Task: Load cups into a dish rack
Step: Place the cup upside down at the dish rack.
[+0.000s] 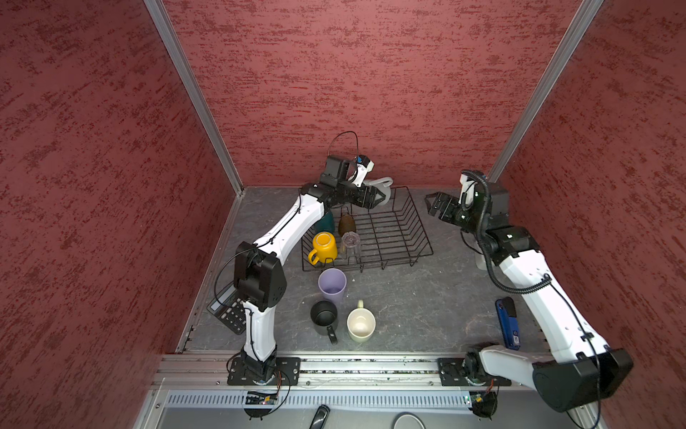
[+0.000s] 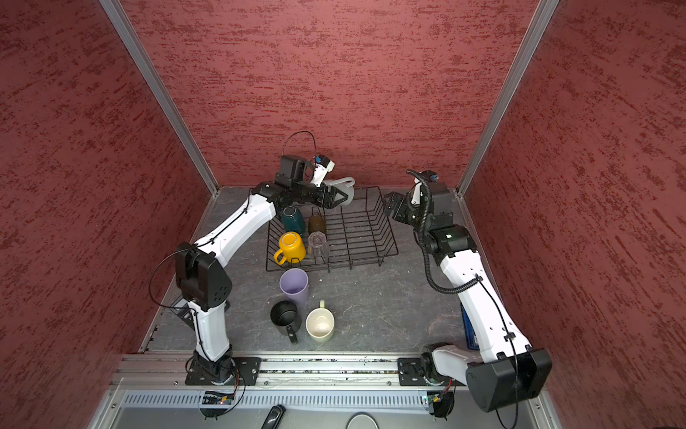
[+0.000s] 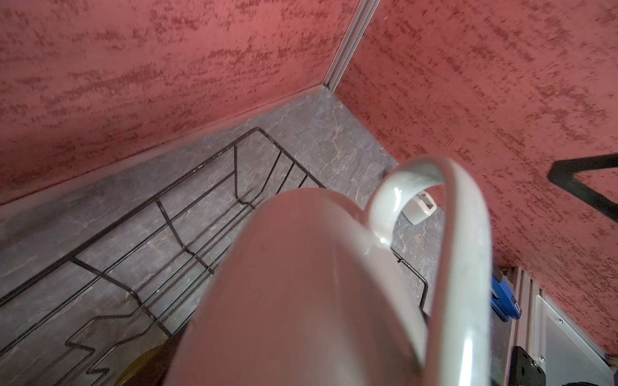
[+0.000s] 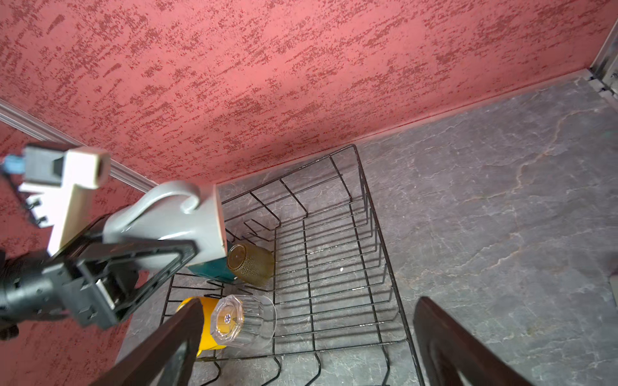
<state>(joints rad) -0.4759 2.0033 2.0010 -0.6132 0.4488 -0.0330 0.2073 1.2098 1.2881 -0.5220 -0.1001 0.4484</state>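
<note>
My left gripper (image 1: 382, 197) is shut on the grey mug (image 1: 386, 184), held sideways in the air over the back edge of the black wire dish rack (image 1: 386, 234); the mug (image 3: 301, 284) hides the jaws in the left wrist view. Inside the rack's left side sit the yellow mug (image 1: 324, 246), teal mug (image 2: 293, 219), brown glass (image 4: 250, 264) and clear ribbed glass (image 4: 244, 320). In front of the rack stand the lilac tumbler (image 1: 332, 284), black mug (image 1: 324, 315) and cream mug (image 1: 361, 325). My right gripper (image 1: 430, 204) hangs open and empty just right of the rack.
Red walls close in the back and both sides. A calculator (image 1: 228, 312) lies at the left edge behind my left arm. A blue stapler-like tool (image 1: 508, 323) lies at the right, by my right arm. The rack's right half (image 4: 334, 254) holds no cups.
</note>
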